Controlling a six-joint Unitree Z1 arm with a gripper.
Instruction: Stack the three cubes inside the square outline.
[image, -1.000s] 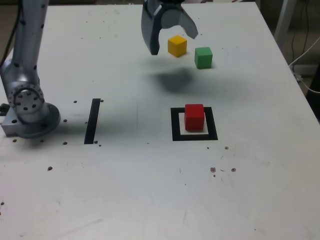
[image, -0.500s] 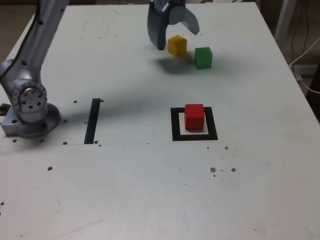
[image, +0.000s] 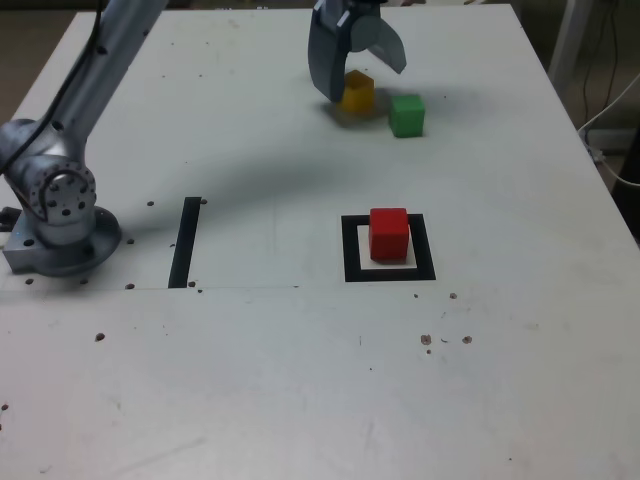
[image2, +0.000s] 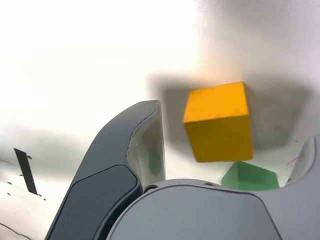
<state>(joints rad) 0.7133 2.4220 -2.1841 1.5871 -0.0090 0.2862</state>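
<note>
The yellow cube (image: 360, 93) sits at the far side of the table, below the jaws of my open gripper (image: 365, 82), which is still coming down over it. In the wrist view the yellow cube (image2: 218, 122) fills the gap beside one dark finger (image2: 142, 145), with a visible gap on that side. The green cube (image: 406, 115) stands just to the exterior view's right of the yellow one, and its top shows in the wrist view as well (image2: 249, 176). The red cube (image: 389, 233) stands inside the square outline (image: 351, 250) nearer the front.
A straight black strip (image: 184, 242) lies on the table to the exterior view's left of the outline. The arm's base (image: 60, 215) stands at the left edge. Cables (image: 612, 120) hang beyond the table's right edge. Small dark specks dot the white tabletop.
The gripper has dropped from above the table and shifted slightly to the exterior view's right, so its jaws are now just above the yellow cube. The cubes have not moved.
</note>
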